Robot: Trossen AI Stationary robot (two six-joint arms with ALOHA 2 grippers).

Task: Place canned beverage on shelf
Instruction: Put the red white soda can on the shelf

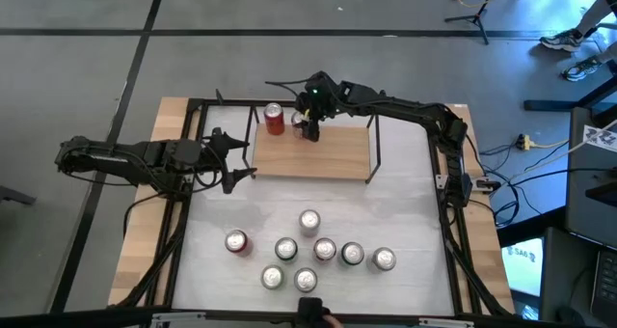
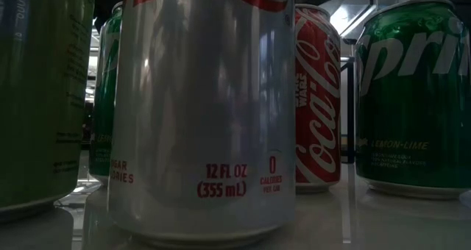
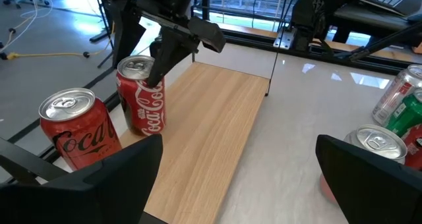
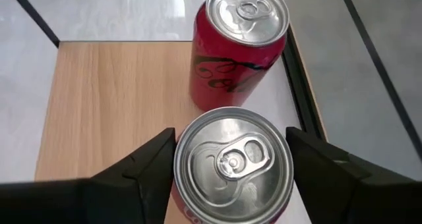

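Observation:
The shelf (image 1: 313, 152) is a light-wood board in a thin black wire frame at the table's far middle. A red cola can (image 1: 274, 119) stands on the board's far left corner. My right gripper (image 1: 307, 127) reaches down right beside it and is shut on a second red can (image 4: 234, 161), which also shows in the left wrist view (image 3: 142, 95). My left gripper (image 1: 241, 157) waits open and empty just left of the shelf, its fingers wide apart (image 3: 237, 184). My right gripper pinches the second can between its two fingers, one on each side of the can's upper wall (image 4: 177, 159), just below the rim. The fingers come from above, pointing down. The can stands upright, its bottom (image 3: 150, 128) seemingly on the shelf board, close beside the first can (image 4: 241, 46).
Several more cans stand in a cluster on the white table top near the front edge (image 1: 308, 249); the low view shows a silver one (image 2: 202, 110), a red one (image 2: 318, 95) and a green one (image 2: 412, 95) up close. The right part of the shelf board (image 3: 217, 138) is bare.

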